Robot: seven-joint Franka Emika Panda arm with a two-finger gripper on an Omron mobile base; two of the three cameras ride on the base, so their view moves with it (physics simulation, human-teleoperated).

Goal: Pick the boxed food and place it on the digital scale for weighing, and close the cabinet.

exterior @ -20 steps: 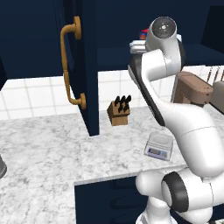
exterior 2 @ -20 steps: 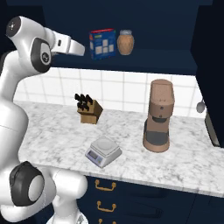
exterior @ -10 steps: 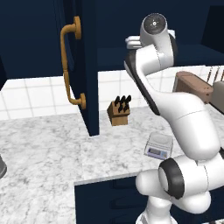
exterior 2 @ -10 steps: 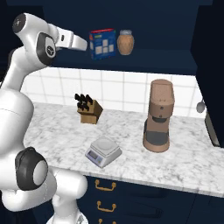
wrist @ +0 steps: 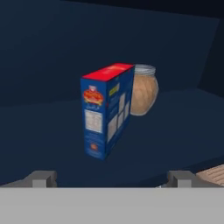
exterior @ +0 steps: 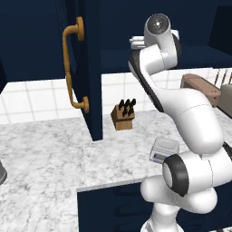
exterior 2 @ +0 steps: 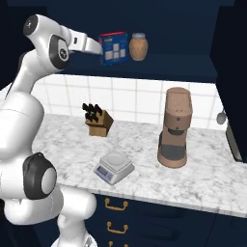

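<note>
The boxed food [exterior 2: 114,48] stands upright on the shelf of the open navy wall cabinet [exterior 2: 159,65], left of a tan jar [exterior 2: 138,47]. In the hand view the boxed food [wrist: 107,109] shows its red top and blue sides, with the jar [wrist: 143,89] behind it. My gripper [exterior 2: 100,48] is at shelf height just left of the box; it is open [wrist: 109,179], fingertips [wrist: 41,178] wide apart and short of the box. The digital scale [exterior 2: 114,166] sits bare near the counter's front edge, also seen as the scale [exterior: 164,149]. The cabinet door [exterior: 88,68] with its brass handle [exterior: 72,68] stands open.
A knife block [exterior 2: 98,120] stands by the tiled wall behind the scale. A brown coffee machine [exterior 2: 176,128] is right of the scale. The other cabinet door [exterior 2: 231,82] hangs open at the right. Marble counter [exterior 2: 144,144] runs below the shelf.
The arm has straightened and reached toward the shelf, bringing the hand closer to the boxed food. The box, jar and scale have not moved.
</note>
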